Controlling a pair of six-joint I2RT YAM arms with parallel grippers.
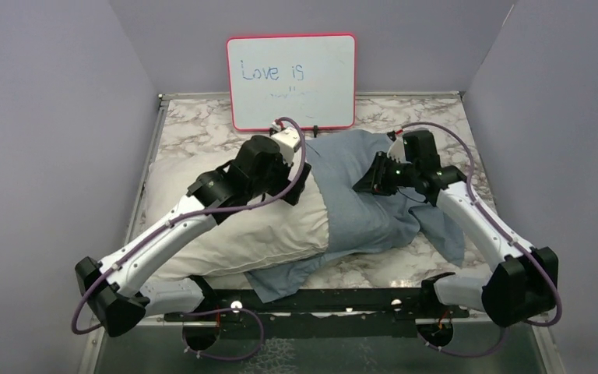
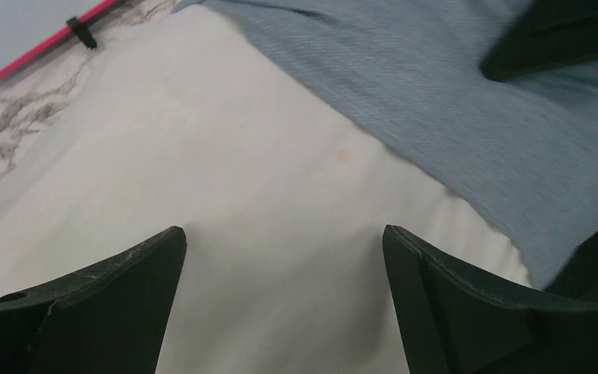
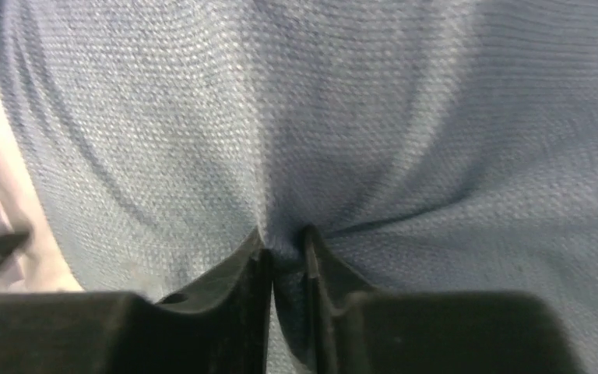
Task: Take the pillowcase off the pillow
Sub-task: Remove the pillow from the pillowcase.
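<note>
Over plump white pillow (image 1: 265,234), woven pillowcase (image 1: 362,218) puckers.

You are getting soft, even overhead light in the top view: the pillow (image 1: 272,234) is reading bright, and shadows are falling only faintly on the counter (image 1: 195,132). In the left wrist view the pillowcase (image 2: 452,101) is smearing slightly. In the right wrist view its weave is showing sharp mid-frame, while the right end effector (image 3: 284,238) is sitting dark and soft-edged.

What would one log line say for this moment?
left gripper: open over pillow | right gripper: shut on pillowcase | pillowcase: partly off
</note>
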